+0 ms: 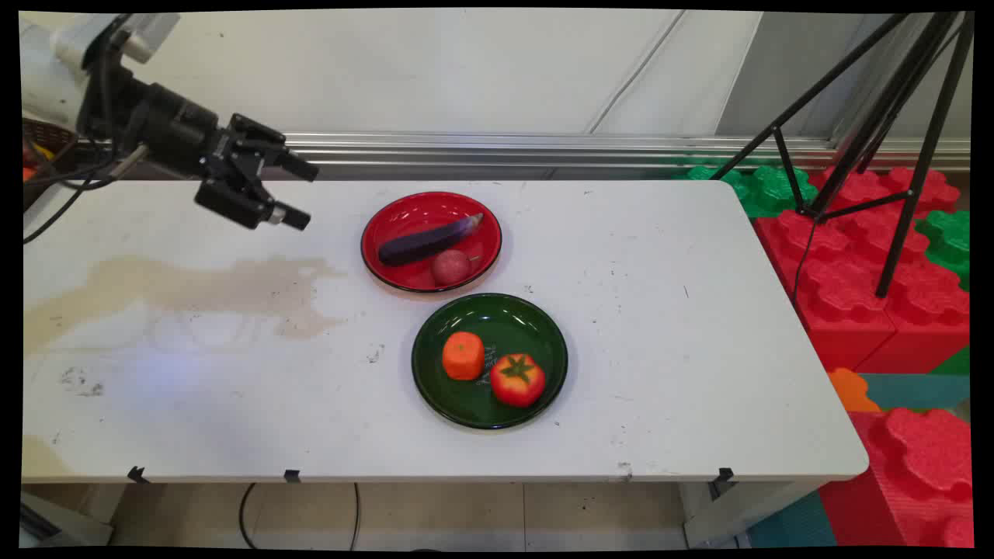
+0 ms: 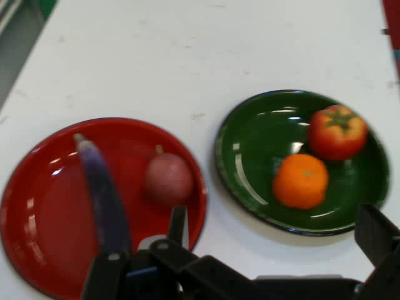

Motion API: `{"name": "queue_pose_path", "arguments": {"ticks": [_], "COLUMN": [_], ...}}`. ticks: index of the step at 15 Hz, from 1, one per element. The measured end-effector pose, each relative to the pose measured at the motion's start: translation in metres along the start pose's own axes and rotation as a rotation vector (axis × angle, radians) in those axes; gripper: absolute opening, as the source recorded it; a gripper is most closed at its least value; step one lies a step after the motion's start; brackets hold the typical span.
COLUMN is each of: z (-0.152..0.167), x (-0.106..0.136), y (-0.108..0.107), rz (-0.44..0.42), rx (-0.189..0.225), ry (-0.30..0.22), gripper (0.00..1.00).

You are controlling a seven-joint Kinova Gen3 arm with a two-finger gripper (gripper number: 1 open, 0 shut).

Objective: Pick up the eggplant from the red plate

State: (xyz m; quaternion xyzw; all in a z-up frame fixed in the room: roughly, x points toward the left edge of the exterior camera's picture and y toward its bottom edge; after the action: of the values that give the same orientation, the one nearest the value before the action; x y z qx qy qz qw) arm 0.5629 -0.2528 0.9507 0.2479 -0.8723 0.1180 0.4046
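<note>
Black gripper (image 1: 299, 194) wide open, holding nothing, up left of round red plate (image 1: 388, 225); could bump long purple eggplant (image 1: 429, 240) off; green plate (image 1: 536, 326) nearby.

You're looking at a robotics lab, scuffed, stained white table (image 1: 233, 373) against a bare panelled wall (image 1: 435, 70), black tripod (image 1: 877, 140) standing on red and green foam blocks (image 1: 854, 256), toy food on two plates.

Two plates — one red plate (image 1: 388, 225), one green plate (image 1: 536, 318) — holding one eggplant (image 1: 429, 240), one plum (image 1: 451, 266), one orange (image 1: 463, 355), one tomato (image 1: 517, 380).
</note>
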Motion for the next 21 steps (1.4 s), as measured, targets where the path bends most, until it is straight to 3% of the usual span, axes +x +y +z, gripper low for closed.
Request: {"name": "queue_pose_path", "arguments": {"ticks": [3, 10, 16, 21], "z": [0.011, 0.049, 0.087, 0.131], "x": [-0.001, -0.007, -0.014, -0.021], "y": [-0.022, -0.066, -0.095, -0.116], "rz": [-0.005, -0.006, 0.01, 0.017], "rx": [0.051, 0.122, 0.139, 0.127], "ry": [-0.014, -0.054, -0.11, -0.174], "gripper": [1.0, 1.0, 1.0, 1.0]}}
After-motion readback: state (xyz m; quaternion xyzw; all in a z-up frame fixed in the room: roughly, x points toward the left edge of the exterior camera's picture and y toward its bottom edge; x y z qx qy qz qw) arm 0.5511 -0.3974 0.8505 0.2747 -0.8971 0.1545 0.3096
